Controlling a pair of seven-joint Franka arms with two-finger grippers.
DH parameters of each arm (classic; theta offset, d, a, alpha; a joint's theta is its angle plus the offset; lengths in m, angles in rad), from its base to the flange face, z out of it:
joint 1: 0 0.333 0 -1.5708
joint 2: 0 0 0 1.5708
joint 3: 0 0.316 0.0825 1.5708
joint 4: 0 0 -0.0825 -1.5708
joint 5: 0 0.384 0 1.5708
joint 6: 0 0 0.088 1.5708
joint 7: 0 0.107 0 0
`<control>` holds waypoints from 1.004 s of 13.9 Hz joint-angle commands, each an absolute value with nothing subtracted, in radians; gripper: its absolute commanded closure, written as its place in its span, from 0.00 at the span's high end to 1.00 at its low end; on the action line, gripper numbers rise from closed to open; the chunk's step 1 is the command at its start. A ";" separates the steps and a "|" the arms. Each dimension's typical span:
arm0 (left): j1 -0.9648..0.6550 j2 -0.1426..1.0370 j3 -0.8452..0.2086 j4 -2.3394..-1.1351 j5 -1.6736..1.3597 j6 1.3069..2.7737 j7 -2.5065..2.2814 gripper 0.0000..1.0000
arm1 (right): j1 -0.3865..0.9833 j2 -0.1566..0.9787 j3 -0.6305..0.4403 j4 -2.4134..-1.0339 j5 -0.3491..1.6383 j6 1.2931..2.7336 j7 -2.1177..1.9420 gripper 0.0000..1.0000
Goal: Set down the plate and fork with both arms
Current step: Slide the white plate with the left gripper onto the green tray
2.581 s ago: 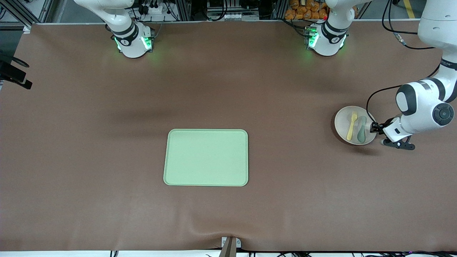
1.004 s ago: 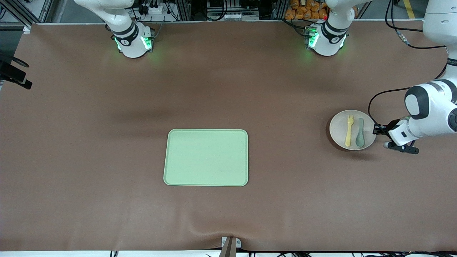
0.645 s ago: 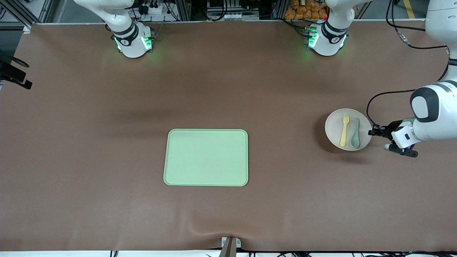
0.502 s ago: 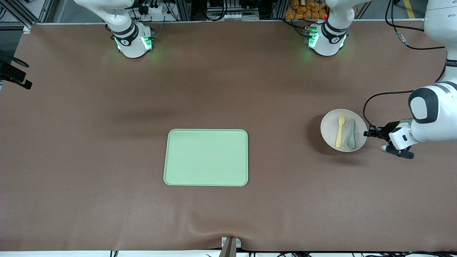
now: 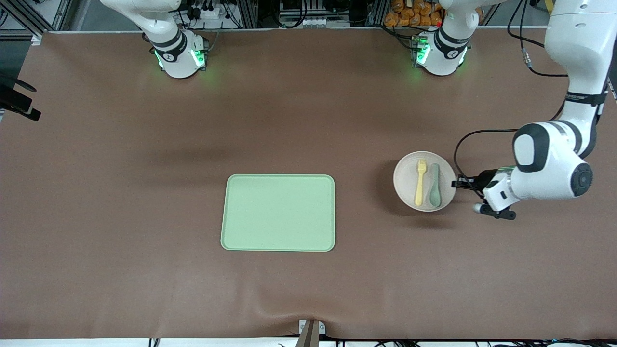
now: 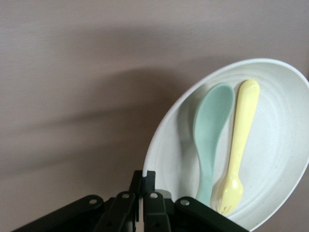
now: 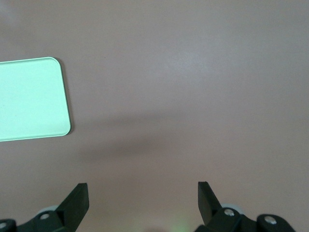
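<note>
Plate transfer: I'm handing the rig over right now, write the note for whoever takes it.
Left hand: shut on the rim of the round off-white plate, held above the brown table toward the left arm's end.
Pale-yellow plastic fork and grey-green spoon lie side by side in the plate.
Right hand: open, waiting high over bare table beside the rectangular light-green tray.
Done: plate gripped and lifted.
Left: set the plate down, probably on the tray, then place the fork.
</note>
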State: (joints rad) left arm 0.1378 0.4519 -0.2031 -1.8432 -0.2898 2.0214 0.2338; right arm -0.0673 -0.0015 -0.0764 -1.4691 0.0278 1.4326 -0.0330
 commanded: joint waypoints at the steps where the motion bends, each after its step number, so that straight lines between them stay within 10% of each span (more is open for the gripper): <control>1: 0.069 0.498 -0.199 -1.761 -0.322 2.002 0.125 0.00 | -0.084 0.002 -0.067 -1.460 0.041 1.430 -0.025 1.00; 14: -0.247 0.692 -0.198 -1.565 -0.454 2.177 -0.267 0.00 | -0.084 0.002 -0.067 -1.460 0.041 1.431 -0.026 1.00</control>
